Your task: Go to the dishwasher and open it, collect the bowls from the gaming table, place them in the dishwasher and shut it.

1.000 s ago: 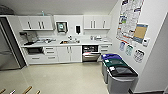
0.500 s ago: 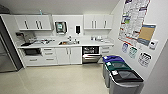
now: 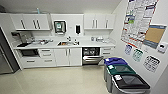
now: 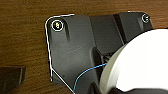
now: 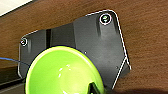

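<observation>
The right gripper [image 5: 93,87] grips a bright green bowl [image 5: 62,72] by its rim; the left gripper's state I cannot tell — a white bowl [image 4: 140,62] looms beside it. Beyond the bins [image 3: 125,77], the dishwasher [image 3: 91,55] stands open under the worktop [image 3: 82,44] near its right end — dark inside, steel door dropped.

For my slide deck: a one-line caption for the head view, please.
Kitchenette ahead: dishwasher open under the white counter, three lidded bins along the right wall.
</observation>
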Controlling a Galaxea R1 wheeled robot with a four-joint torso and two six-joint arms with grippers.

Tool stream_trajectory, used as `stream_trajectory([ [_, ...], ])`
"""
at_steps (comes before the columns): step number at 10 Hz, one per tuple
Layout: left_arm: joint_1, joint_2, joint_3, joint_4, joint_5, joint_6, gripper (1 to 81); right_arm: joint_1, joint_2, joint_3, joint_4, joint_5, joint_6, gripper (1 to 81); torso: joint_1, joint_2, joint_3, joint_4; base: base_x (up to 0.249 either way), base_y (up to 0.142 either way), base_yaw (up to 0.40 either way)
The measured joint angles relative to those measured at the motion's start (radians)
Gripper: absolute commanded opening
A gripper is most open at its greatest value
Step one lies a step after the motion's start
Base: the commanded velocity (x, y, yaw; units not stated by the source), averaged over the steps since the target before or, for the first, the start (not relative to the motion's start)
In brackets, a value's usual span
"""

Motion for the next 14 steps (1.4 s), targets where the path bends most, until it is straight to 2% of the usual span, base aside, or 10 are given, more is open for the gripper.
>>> stream_trajectory([
  [14,-0.002,0.000,-0.001,0.000,0.000,0.000,1.0,0.000,0.002,0.000,0.000,0.000,0.000,1.0,0.000,0.000,0.000,0.000,0.192,0.000,0.000],
])
